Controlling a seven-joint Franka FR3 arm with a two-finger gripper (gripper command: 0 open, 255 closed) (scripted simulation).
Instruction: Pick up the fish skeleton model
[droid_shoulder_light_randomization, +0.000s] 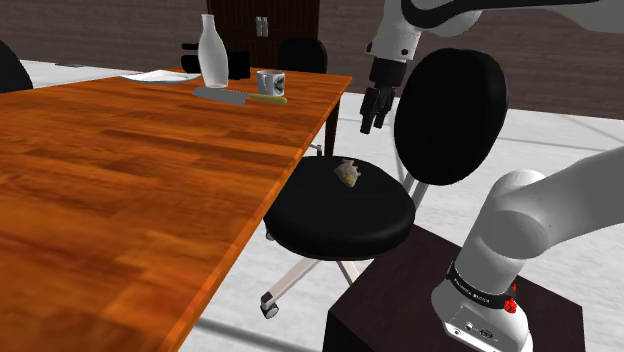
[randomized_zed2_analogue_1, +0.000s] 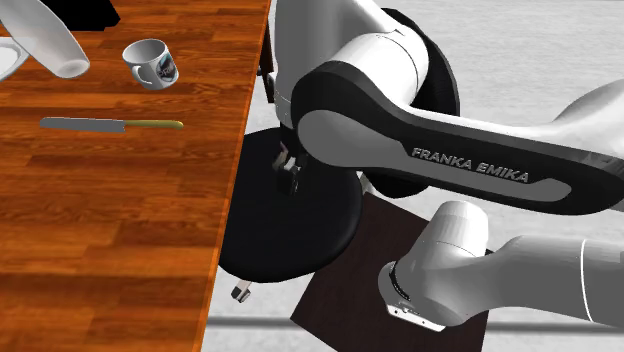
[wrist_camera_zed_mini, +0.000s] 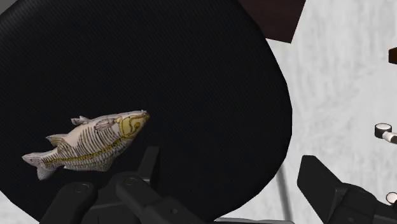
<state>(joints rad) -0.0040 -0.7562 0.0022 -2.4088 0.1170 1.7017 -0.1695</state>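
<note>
Hovering above the round black seat (droid_shoulder_light_randomization: 340, 215) of a swivel office chair, the all-black two-finger gripper (droid_shoulder_light_randomization: 370, 122) points downward in the shoulder view, clear of the seat surface. The fish skeleton model (droid_shoulder_light_randomization: 348, 173), a small pale fish shape, lies on the seat in the half nearer the oval black backrest (droid_shoulder_light_randomization: 450, 115). It is below the gripper, slightly toward the shoulder view's left, and apart from it. The orange-brown wooden table (droid_shoulder_light_randomization: 120, 190) beside the chair carries a white bottle-shaped vase (droid_shoulder_light_randomization: 212, 50), a grey-bladed knife (droid_shoulder_light_randomization: 240, 97) and a white printed mug (droid_shoulder_light_randomization: 270, 82) at its far end. The dark brown box stand (droid_shoulder_light_randomization: 390, 300) sits at lower right. In the second exterior view, a white arm link (randomized_zed2_analogue_1: 420, 130) lettered FRANKA EMIKA crosses over the chair. The gripper (randomized_zed2_analogue_1: 289, 178) shows beneath it above the seat (randomized_zed2_analogue_1: 290, 240), and the mug (randomized_zed2_analogue_1: 150, 62) and knife (randomized_zed2_analogue_1: 110, 124) rest on the table (randomized_zed2_analogue_1: 120, 250). In the wrist view, the two black fingers (wrist_camera_zed_mini: 331, 188) stand wide apart with seat fabric and pale floor between them, so the gripper (wrist_camera_zed_mini: 232, 175) is fully spread and grasps nothing. The fish skeleton model (wrist_camera_zed_mini: 89, 143), cream with dark rib lines and a yellow head, lies on its side just beside one finger, outside the gap.
</note>
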